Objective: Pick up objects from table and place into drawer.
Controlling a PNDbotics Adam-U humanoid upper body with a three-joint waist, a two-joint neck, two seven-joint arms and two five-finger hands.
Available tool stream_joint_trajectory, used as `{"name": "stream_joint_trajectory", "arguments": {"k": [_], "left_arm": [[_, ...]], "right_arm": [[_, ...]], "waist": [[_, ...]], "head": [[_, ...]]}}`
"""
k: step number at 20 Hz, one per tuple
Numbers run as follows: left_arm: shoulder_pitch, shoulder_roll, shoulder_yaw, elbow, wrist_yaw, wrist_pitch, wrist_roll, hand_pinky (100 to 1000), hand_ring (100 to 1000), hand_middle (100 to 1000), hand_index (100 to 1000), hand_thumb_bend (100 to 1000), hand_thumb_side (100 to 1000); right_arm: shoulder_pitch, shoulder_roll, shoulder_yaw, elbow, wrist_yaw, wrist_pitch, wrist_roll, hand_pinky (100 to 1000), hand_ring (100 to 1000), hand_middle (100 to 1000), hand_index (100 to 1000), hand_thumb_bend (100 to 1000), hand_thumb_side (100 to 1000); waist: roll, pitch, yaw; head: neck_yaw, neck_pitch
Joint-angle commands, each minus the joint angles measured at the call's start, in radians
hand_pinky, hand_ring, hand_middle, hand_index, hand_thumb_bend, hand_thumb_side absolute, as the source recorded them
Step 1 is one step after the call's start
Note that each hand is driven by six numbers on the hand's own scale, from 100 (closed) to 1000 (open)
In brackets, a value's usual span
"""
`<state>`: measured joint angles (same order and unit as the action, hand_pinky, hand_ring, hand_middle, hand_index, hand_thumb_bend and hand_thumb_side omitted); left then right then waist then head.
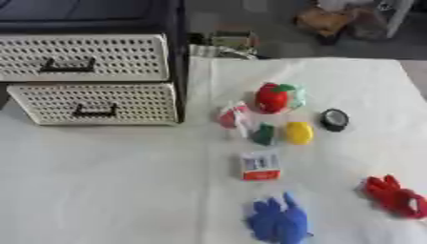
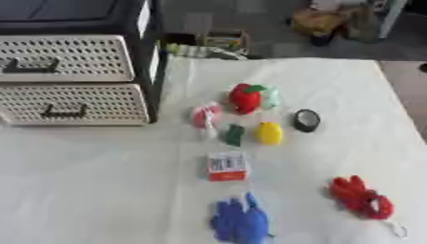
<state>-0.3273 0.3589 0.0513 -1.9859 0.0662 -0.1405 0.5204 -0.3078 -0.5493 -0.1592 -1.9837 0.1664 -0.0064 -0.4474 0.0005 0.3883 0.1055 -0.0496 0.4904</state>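
On the left of the white-covered table (image 1: 100, 190) stands a dark-framed drawer unit (image 1: 177, 62) with two perforated cream drawers, upper drawer (image 1: 83, 57) above lower drawer (image 1: 96, 102), each with a dark handle. Both look pushed in or nearly so, the lower front standing a little proud; neither shows an opening to drop anything into.

Right of the unit, near the table's middle, the objects lie loosely grouped: a small red-and-white packet (image 1: 233, 116), a dark green piece (image 1: 263, 134) just beside a yellow piece (image 1: 299, 132), a red strawberry-like toy (image 1: 275, 97) behind them, and a black round thing (image 1: 334, 119) further right. Nearer the robot sits a small white-and-orange box (image 1: 260, 166).

At the lower edge, a blue plush toy (image 1: 279, 221) points up toward the box. Well to its right, a red plush toy (image 1: 393, 196) rests on the cloth.

By my judgement the task has barely begun: nothing is grasped and no drawer is open. The next move probably calls for the left hand to hook a handle and pull a drawer out, or for a first pick of the near box.
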Motion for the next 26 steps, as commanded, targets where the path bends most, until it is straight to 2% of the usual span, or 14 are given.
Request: {"name": "stream_joint_trajectory", "arguments": {"k": [1,8,11,16,19,23,26], "left_arm": [[-0.01,0.021,0.005,-0.014,-0.002,-0.002,0.0,517,407,566,770,100,521],[-0.013,0.027,0.007,-0.014,-0.01,-0.003,0.001,517,408,568,772,100,523],[-0.028,0.067,0.009,-0.014,-0.041,-0.006,0.002,518,409,573,780,100,512],[-0.076,0.232,0.01,-0.014,-0.126,0.022,0.001,515,408,576,792,100,434],[-0.092,0.348,0.007,-0.014,-0.158,0.063,0.005,513,402,583,807,100,336],[-0.11,0.485,0.007,-0.014,-0.171,0.168,-0.05,511,395,584,825,100,269],[-0.112,0.583,0.003,-0.014,-0.141,0.261,-0.097,496,377,549,814,100,247]], "right_arm": [[-0.006,-0.018,-0.011,-0.016,-0.003,-0.003,0.001,795,567,652,845,100,837],[-0.004,-0.018,-0.011,-0.016,-0.002,-0.003,0.001,795,567,651,846,100,837],[-0.003,-0.023,-0.012,-0.016,-0.001,-0.003,0.0,795,568,652,846,100,836],[0.004,-0.038,-0.015,-0.016,0.006,-0.005,-0.005,795,570,654,845,100,837],[0.003,-0.051,-0.017,-0.016,0.01,-0.006,-0.01,795,572,656,845,100,836],[0.0,-0.068,-0.017,-0.016,0.015,-0.01,-0.013,795,573,657,845,100,836],[0.0,-0.076,-0.016,-0.016,0.017,-0.011,-0.015,795,574,658,845,100,836]], "waist": [[-0.001,-0.023,0.001],[-0.001,-0.023,0.001],[0.002,-0.025,0.002],[0.01,-0.029,0.01],[0.015,-0.03,0.012],[0.019,-0.03,0.016],[0.021,-0.03,0.02]], "head": [[0.002,-0.008],[-0.002,-0.003],[-0.001,-0.002],[0.0,0.001],[0.001,-0.003],[0.002,-0.014],[0.0,-0.019]]}}
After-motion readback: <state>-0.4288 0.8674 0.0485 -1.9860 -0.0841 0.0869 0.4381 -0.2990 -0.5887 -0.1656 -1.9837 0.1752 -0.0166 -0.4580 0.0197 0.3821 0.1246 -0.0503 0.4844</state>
